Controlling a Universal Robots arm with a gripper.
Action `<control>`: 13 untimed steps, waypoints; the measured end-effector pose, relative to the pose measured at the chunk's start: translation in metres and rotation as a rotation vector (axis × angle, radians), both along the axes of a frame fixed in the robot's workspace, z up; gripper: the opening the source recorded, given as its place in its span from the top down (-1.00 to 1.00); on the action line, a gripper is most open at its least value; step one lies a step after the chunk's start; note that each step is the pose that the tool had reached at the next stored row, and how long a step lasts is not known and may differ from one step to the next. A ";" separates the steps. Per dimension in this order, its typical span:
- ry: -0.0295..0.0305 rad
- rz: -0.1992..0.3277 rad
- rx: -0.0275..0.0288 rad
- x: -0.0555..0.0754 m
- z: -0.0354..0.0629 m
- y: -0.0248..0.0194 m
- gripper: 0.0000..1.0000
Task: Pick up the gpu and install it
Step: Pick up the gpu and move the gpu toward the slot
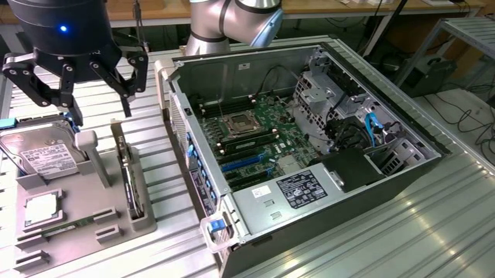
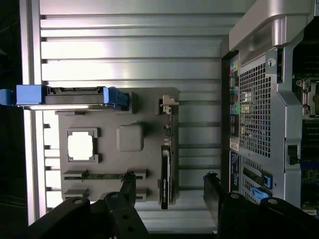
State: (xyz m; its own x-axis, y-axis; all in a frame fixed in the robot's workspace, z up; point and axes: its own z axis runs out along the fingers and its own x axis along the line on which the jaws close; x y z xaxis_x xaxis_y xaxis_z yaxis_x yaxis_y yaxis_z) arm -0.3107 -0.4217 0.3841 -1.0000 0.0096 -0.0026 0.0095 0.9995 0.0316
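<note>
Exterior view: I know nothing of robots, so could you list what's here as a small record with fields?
claw: open, holding nothing, hanging above the tray
gpu: standing on edge in a tray slot, untouched; in the wrist view it lies between the claw's fingers
tray: grey, at the exterior view's left of the case
drive: in the tray, white label facing sideways
case: side open, green board showing inside
</note>
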 end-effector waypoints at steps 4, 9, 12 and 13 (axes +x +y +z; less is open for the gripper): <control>-0.0002 0.000 0.0000 0.000 -0.0016 0.0000 -0.33; -0.0001 0.000 0.0000 0.000 -0.0035 0.0000 -0.33; -0.0002 0.000 0.0000 0.000 -0.0048 0.0000 -0.33; -0.0002 0.000 0.0000 0.000 -0.0052 0.0000 -0.33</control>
